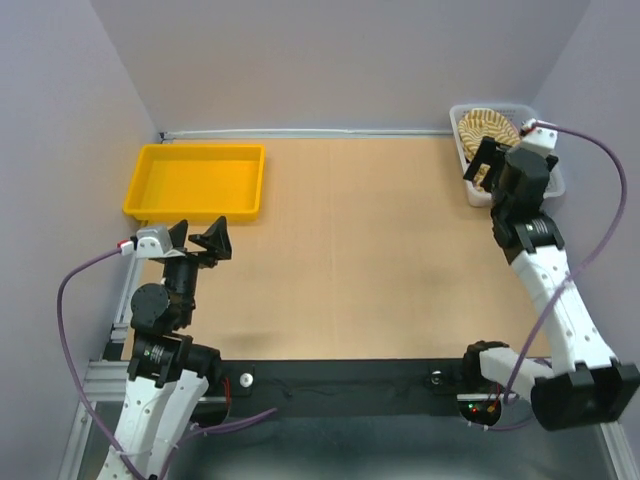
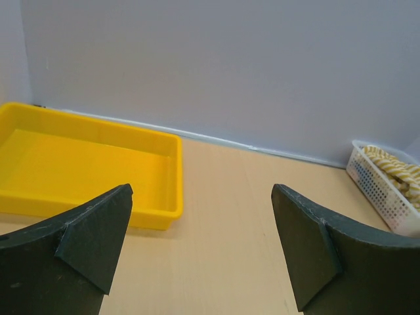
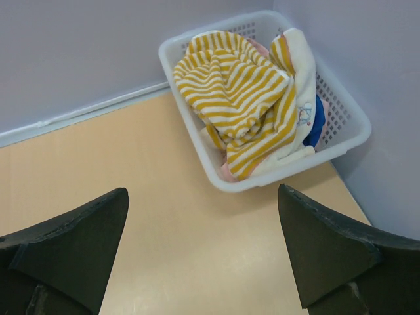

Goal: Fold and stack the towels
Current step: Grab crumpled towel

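You're at the first pick: right gripper [image 3: 202,190], spread and empty (left gripper [image 2: 202,190] too), faces the basket [image 3: 289,172]; descend onto the striped towel [image 3: 236,92] on top.

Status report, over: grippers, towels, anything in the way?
Left gripper and right gripper open, empty. Towels heaped in white basket, striped on top, unfolded. Nothing in the way.

Table [image 1: 360,260] middle open; tray [image 1: 195,213], basket [image 3: 275,180] (towels [image 3: 236,98] heaped) at rear.
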Controlling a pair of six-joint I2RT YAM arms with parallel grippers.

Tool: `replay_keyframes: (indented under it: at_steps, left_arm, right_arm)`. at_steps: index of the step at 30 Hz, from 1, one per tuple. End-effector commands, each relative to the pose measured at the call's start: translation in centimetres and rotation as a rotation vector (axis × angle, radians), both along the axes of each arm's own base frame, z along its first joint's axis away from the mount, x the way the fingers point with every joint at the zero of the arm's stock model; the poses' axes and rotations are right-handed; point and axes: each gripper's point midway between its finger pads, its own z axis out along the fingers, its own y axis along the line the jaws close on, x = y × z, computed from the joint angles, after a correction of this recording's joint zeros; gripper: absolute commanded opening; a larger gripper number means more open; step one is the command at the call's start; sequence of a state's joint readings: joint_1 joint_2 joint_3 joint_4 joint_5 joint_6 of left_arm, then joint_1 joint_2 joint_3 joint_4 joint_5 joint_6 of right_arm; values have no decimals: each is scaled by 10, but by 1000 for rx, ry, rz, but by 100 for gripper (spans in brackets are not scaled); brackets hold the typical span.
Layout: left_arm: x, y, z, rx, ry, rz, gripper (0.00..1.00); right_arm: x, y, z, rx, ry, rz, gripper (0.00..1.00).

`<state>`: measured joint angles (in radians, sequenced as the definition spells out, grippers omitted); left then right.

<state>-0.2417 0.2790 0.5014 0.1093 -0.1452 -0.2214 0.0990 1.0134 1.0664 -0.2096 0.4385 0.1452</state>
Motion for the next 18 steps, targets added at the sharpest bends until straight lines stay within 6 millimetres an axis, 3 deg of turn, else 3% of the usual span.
replay_keyframes:
  at_steps: [1, 2, 4, 5, 6, 9, 14, 18]
  left_arm:
    - [-14, -4, 30, -30, -115, -29, 99]
    - [-15, -4, 30, -31, -116, -32, 99]
    - [-17, -9, 30, -31, -122, -52, 99]
    - [-17, -10, 29, -31, -120, -57, 99]
    - [-18, -12, 29, -31, -120, -65, 99]
    - [-17, -15, 22, -21, -102, -76, 97]
    - [-16, -18, 18, -9, -87, -83, 97]
    - [-15, -20, 18, -3, -88, -90, 97]
  right_arm:
    - [41, -29, 5, -48, 53, -123, 100]
    - [64, -31, -18, -46, 117, -117, 100]
    - [91, -26, -13, -15, 110, -45, 100]
    - [109, -34, -39, -12, 171, -48, 100]
    - [122, -34, -27, -12, 149, -37, 99]
    - [163, -37, -49, 14, 188, 35, 85]
    - [202, -58, -76, 52, 219, 49, 75]
    - [221, -67, -103, 71, 255, 46, 74]
